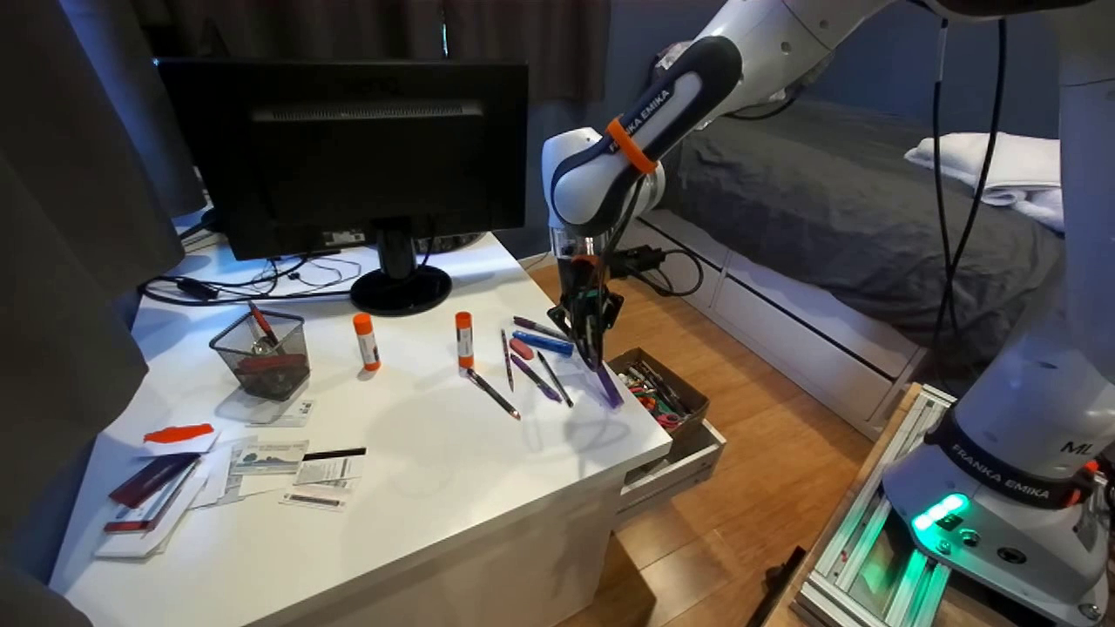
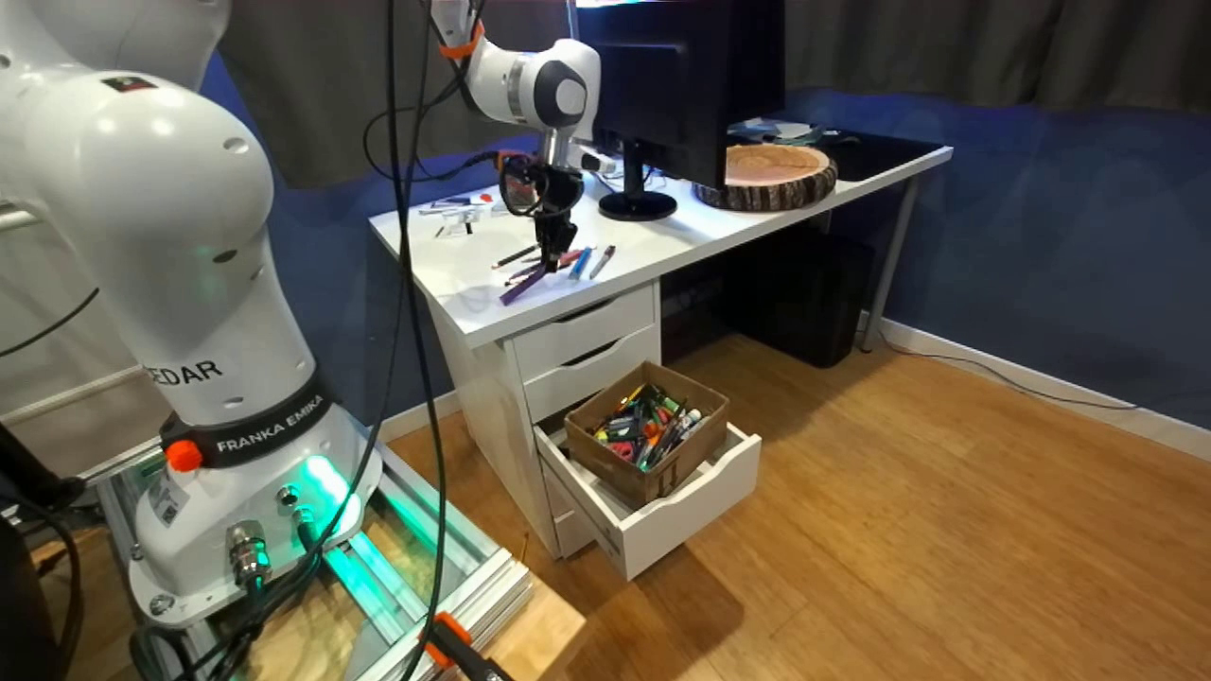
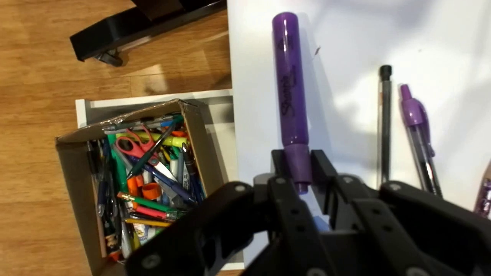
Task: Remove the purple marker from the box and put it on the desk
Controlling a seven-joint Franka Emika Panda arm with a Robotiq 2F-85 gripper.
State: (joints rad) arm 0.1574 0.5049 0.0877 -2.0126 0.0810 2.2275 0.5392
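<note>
Purple Sharpie marker [image 3: 293,92]: glossy, dark lettering, tapered end pinched in the hand [image 3: 298,165]. Free end low over the tabletop [image 3: 255,115], near its edge; contact unclear. Black-topped pen [image 3: 385,115], purple click pen [image 3: 413,113] lie nearby. Cardboard box [image 3: 201,145] of pens [image 3: 174,186] sits in open drawer [image 2: 695,513].

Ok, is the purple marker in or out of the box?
Out: in the wrist view, the tool grips the purple marker over the desk, outside the box.

White desk [image 1: 453,479] — black monitor [image 1: 348,170], wire-mesh pen cup [image 1: 283,387], two upright orange-capped glue sticks [image 1: 464,341], loose printed cards [image 1: 270,457], blue marker [image 1: 542,343], purple click pen [image 3: 417,130], black-topped pen [image 3: 384,124], round bark-edged wood slice [image 2: 768,172].
</note>
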